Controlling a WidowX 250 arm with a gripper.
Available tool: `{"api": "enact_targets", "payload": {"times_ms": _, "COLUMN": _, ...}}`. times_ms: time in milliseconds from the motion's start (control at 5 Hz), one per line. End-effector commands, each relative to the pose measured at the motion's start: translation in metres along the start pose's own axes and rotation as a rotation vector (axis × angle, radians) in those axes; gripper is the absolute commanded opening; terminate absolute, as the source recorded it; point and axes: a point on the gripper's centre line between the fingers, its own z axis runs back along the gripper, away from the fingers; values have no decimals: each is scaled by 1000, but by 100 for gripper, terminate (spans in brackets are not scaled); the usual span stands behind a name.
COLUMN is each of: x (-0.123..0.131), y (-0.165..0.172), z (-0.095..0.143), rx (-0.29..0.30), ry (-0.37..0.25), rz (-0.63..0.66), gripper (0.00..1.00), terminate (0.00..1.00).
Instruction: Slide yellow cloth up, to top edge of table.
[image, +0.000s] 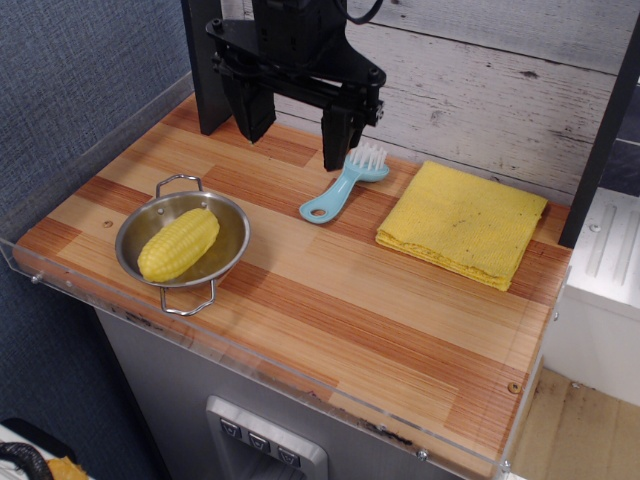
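Note:
The yellow cloth (464, 223) lies flat and folded at the far right of the wooden table (330, 310), close to the white plank back wall. My gripper (292, 145) hangs open and empty above the far middle of the table, left of the cloth and apart from it. Its two black fingers (336, 138) point down, one by the brush head, the other near the black post.
A light blue brush (343, 185) lies between gripper and cloth. A steel bowl (183, 238) holding a yellow corn cob (178, 244) sits at front left. A black post (208, 62) stands at the back left. A clear acrylic rim (270, 375) edges the table.

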Motion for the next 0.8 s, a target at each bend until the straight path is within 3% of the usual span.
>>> {"api": "enact_targets", "payload": {"times_ms": 0, "x": -1, "y": 7, "z": -2, "rx": -111, "ry": 36, "rz": -17, "gripper": 100, "terminate": 0}}
{"api": "enact_targets", "payload": {"times_ms": 400, "x": -4, "y": 8, "z": -4, "rx": -128, "ry": 47, "rz": -26, "gripper": 100, "terminate": 0}}
{"api": "enact_targets", "payload": {"times_ms": 600, "x": -4, "y": 8, "z": -4, "rx": -128, "ry": 47, "rz": -26, "gripper": 100, "terminate": 100}}
